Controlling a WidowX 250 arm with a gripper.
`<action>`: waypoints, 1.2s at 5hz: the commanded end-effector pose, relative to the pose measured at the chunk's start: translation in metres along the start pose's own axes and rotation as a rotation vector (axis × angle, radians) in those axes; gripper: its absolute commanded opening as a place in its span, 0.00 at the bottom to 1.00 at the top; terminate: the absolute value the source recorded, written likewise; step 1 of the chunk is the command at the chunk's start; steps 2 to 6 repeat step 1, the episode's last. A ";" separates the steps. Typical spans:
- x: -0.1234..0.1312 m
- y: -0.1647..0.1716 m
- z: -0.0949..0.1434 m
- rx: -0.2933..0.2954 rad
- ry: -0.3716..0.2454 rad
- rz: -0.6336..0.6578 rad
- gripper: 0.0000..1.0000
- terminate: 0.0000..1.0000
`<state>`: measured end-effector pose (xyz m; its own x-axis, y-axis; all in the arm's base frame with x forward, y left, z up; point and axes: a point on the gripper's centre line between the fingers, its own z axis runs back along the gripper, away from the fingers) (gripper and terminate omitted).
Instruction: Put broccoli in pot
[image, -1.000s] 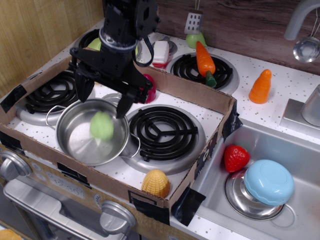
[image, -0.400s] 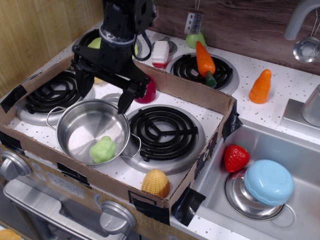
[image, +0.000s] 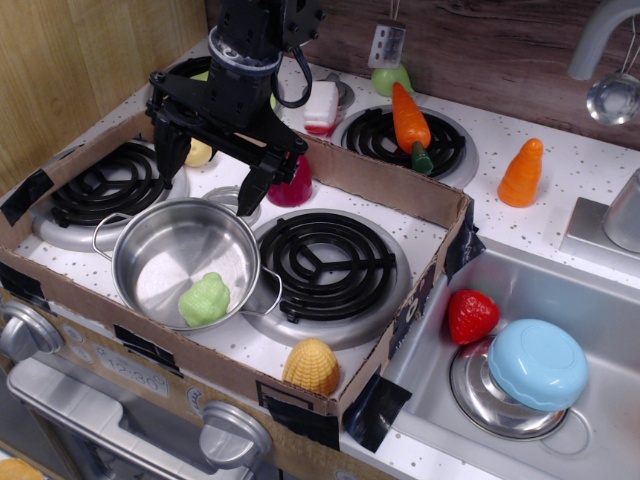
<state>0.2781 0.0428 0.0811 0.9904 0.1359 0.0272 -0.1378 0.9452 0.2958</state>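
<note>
The pale-green lumpy broccoli lies inside the shiny steel pot, against its near right wall. The pot stands at the front left of the toy stove, inside a cardboard frame. My black gripper hangs above the pot's far rim with its two fingers spread wide apart. It is open and holds nothing. It is clear of the broccoli.
A cardboard wall rings the front burners. A yellow corn toy sits at the front edge. A dark-red toy lies behind the gripper. A carrot, an orange cone, a strawberry and a blue-domed bowl lie to the right.
The broccoli has dropped from mid-air between the fingers into the pot and settled at its near right side. My open gripper has drawn back slightly from the pot.
</note>
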 end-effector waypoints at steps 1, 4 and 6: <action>0.011 0.000 0.029 0.019 -0.083 -0.015 1.00 1.00; 0.011 0.000 0.029 0.019 -0.083 -0.015 1.00 1.00; 0.011 0.000 0.029 0.019 -0.083 -0.015 1.00 1.00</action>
